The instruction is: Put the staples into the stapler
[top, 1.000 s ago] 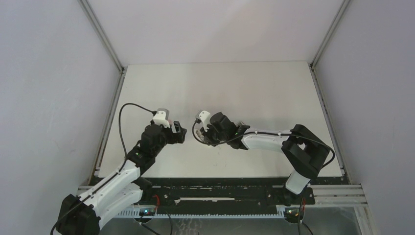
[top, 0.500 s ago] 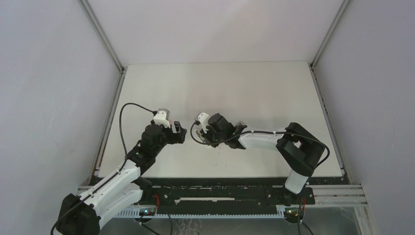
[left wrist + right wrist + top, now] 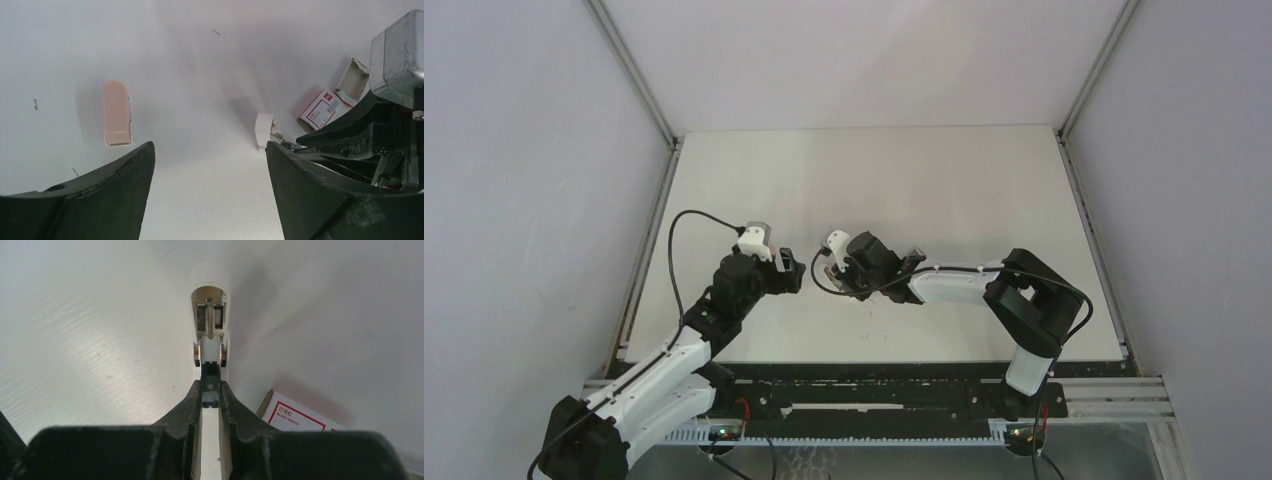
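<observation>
With its forearm laid low across the matte white table (image 3: 75, 315), the right gripper (image 3: 210, 392) is clamped on the metal channel of the smooth white plastic round-nosed stapler (image 3: 210, 282) — the flat red-and-white cardboard staple box (image 3: 292, 416) lies at lower right, just beside its fingers — while the left gripper (image 3: 209, 147) hovers, spread wide and holding nothing.

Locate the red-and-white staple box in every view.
Top external: not visible, apparently hidden under the right arm.
Left wrist: staple box right of centre, beside the right tool.
Right wrist: bottom right corner.
Shared landmark: the white stapler gripped by that tool, left of the box.
</observation>
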Available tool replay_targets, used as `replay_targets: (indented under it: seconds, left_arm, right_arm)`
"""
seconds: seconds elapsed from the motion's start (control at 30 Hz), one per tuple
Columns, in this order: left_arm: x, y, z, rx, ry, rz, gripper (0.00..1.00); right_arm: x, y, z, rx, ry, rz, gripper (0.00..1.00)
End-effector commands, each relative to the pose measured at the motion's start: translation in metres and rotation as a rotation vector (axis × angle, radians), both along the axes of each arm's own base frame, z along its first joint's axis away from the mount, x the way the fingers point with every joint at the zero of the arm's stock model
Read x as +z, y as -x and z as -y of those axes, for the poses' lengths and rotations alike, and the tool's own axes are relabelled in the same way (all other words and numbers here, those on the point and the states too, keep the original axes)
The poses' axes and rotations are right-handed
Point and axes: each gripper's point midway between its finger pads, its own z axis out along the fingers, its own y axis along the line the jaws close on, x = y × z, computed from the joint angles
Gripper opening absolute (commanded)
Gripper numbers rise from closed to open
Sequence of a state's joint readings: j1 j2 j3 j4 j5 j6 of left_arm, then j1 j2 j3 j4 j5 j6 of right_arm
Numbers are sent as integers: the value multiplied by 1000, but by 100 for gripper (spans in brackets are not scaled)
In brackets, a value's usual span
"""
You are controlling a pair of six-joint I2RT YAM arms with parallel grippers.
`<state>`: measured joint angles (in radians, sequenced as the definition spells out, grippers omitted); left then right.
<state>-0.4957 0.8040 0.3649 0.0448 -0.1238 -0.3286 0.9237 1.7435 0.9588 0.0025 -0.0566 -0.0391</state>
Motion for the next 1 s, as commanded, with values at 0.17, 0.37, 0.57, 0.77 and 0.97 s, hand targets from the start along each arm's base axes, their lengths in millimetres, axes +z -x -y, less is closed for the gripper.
replay_targets:
  seconds: [0.17,0.37,0.57,0.77,0.97]
  left_arm:
    - [11,-4,1,-11,11,56,85]
    - [12,-3,1,-12,9,59,85]
    - [11,-3,1,-15,10,60,85]
    - [11,-2,5,-36,15,58,85]
    - [13,-1,11,-70,28,65,84]
  right_arm:
    - [13,-12,-12,0,-16,56,3]
    - [10,-11,-12,3,-5,50,6]
    - [15,-10,-15,7,-21,50,18]
    - [24,-7,-18,10,-50,45,30]
    - [43,-3,-22,15,-108,33,37]
